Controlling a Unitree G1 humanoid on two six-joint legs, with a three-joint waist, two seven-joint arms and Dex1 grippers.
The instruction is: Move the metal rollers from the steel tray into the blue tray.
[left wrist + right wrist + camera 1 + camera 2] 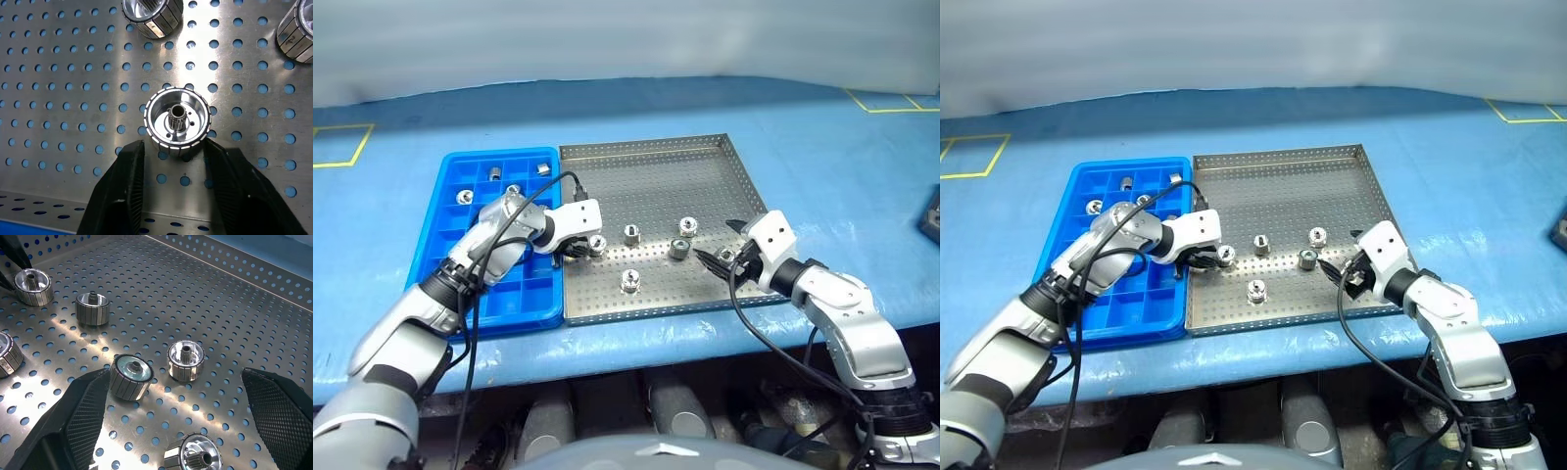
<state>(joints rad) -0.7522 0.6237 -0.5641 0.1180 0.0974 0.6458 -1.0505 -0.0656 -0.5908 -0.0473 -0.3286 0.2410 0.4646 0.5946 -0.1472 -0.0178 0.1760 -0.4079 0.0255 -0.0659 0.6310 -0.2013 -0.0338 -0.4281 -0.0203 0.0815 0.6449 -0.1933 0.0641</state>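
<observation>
You see the bright blue plastic tray (450, 196) of square compartments on your left, with a few small ribbed silvery metal rollers (495, 174) already in its far cells. Your left gripper (578, 251) reaches over its edge into the adjoining shallow steel tray (656, 166), perforated all over, and its black textured fingers (124, 191) are still open, closing on one hollow-centred roller (178, 122) standing upright near the tray's left rim. More rollers (632, 233) stand scattered mid-tray, one tipped on its side (130, 377). At the right rim your right gripper (722, 257) hangs with jaws spread wide, holding nothing. Both trays rest on a blue covered table (822, 157) marked with yellow tape
</observation>
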